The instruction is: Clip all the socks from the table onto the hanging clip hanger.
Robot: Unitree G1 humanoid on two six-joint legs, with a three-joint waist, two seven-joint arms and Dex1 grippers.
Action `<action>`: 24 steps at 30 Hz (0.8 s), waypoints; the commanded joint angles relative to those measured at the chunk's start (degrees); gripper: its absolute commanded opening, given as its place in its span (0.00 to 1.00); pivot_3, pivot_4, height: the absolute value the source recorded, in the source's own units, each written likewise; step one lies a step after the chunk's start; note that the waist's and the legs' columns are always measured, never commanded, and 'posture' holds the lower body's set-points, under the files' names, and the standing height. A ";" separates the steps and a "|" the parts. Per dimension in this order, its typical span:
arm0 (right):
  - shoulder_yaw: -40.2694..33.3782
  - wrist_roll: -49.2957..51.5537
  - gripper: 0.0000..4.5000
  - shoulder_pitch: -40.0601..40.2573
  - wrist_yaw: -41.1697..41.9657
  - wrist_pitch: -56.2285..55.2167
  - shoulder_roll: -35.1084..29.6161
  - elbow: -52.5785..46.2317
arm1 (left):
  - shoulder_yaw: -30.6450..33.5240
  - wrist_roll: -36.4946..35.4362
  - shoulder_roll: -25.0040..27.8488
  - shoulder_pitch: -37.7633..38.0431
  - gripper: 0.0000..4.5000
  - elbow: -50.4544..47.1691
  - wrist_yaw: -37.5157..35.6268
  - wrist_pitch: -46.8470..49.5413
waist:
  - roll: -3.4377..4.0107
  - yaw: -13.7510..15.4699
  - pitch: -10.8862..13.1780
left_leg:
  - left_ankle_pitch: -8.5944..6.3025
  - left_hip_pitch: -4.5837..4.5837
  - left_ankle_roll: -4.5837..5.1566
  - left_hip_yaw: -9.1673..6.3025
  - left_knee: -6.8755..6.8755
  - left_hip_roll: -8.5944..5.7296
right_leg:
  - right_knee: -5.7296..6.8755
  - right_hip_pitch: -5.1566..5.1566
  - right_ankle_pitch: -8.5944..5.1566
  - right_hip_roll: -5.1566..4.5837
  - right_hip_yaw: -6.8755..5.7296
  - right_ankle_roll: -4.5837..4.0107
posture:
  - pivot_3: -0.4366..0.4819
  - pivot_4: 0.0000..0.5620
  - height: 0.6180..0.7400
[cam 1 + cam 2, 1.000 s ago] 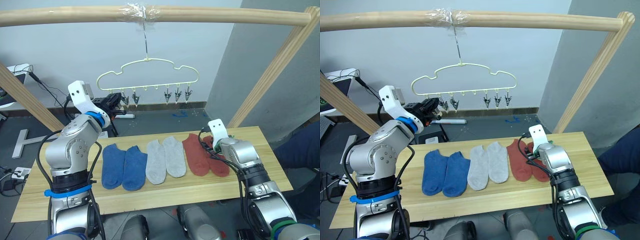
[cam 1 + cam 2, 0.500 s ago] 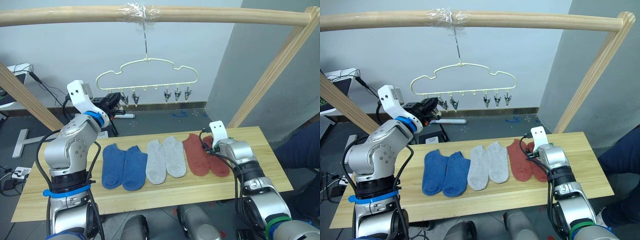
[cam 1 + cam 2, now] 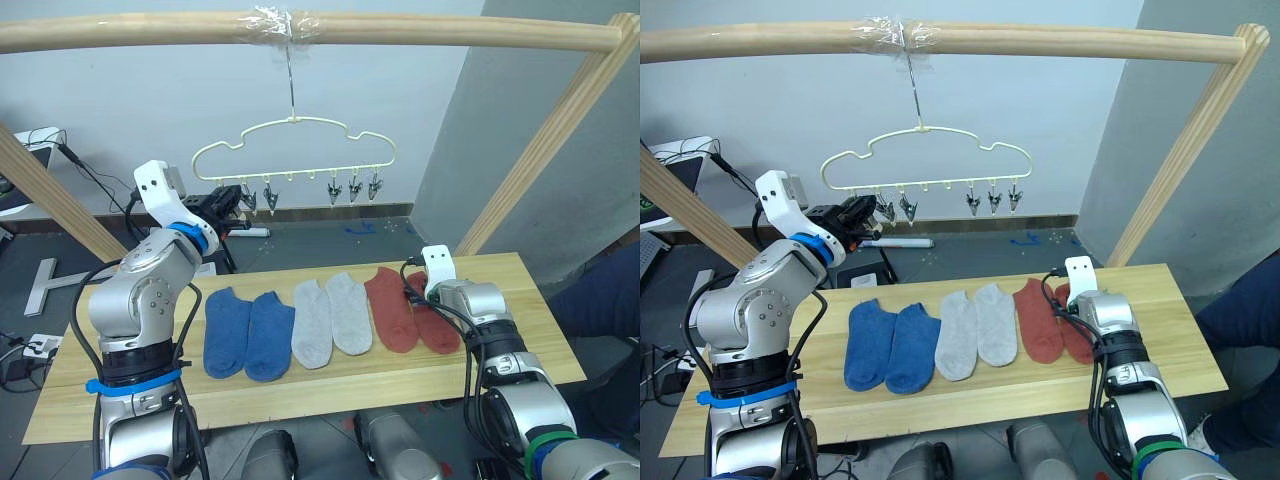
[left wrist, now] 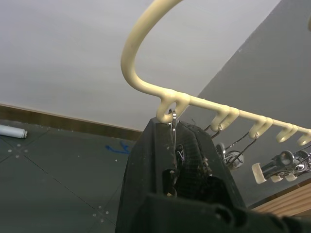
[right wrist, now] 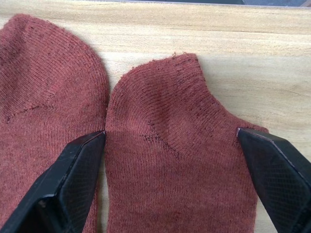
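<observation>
Right pincer spread wide over the end rust sock, ready to pinch it. Left pincer closed on the hanger's end clip (likely squeezing it open).

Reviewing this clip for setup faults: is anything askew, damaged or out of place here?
Nothing stands out. Six socks lie flat in a tidy row on the table, paired by colour. The clip hanger hangs level from the pole. The right pincer is open over the outermost red sock; the left pincer is shut on the end clip.

Six socks in a row on the table, clip hanger above.
</observation>
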 commanded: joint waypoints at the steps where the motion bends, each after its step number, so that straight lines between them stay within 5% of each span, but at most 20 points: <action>1: -1.43 0.56 0.87 -0.02 -0.48 0.88 0.77 0.52 | 0.34 -0.03 1.03 -0.37 0.03 -2.79 -0.44 -1.11 | 0.00 0.01 0.00 | 0.00 0.00 0.00 0.00 0.00 0.00 | 0.00 0.00 0.00 0.00 0.00 0.00 | 0.18 0.37 1.00; 12: -1.58 0.19 0.02 0.27 -0.31 1.35 0.91 0.17 | 0.23 0.00 1.28 -0.38 0.03 -2.72 -0.56 -1.11 | 0.00 0.02 0.00 | 0.00 -0.01 0.00 -0.01 -0.02 0.01 | -0.04 0.00 0.00 0.00 0.00 0.00 | 0.18 0.36 1.00; 20: -0.08 0.03 0.01 0.74 1.48 4.26 0.65 -4.05 | 0.56 -0.83 1.39 -0.71 0.03 -2.71 -0.79 -0.18 | 0.01 0.03 0.00 | 0.00 -0.01 0.00 0.00 -0.04 0.00 | -0.08 0.00 -0.01 0.00 -0.01 0.01 | 0.18 0.36 1.00; 24: 2.57 1.18 0.01 1.81 4.91 10.63 -0.66 -15.60 | 1.73 -2.24 1.59 -1.42 0.03 -2.51 -0.60 1.38 | 0.14 0.12 0.10 | -0.01 -0.05 -0.01 -0.02 -0.09 0.01 | -0.14 0.00 -0.01 0.00 -0.02 0.01 | 0.18 0.36 1.00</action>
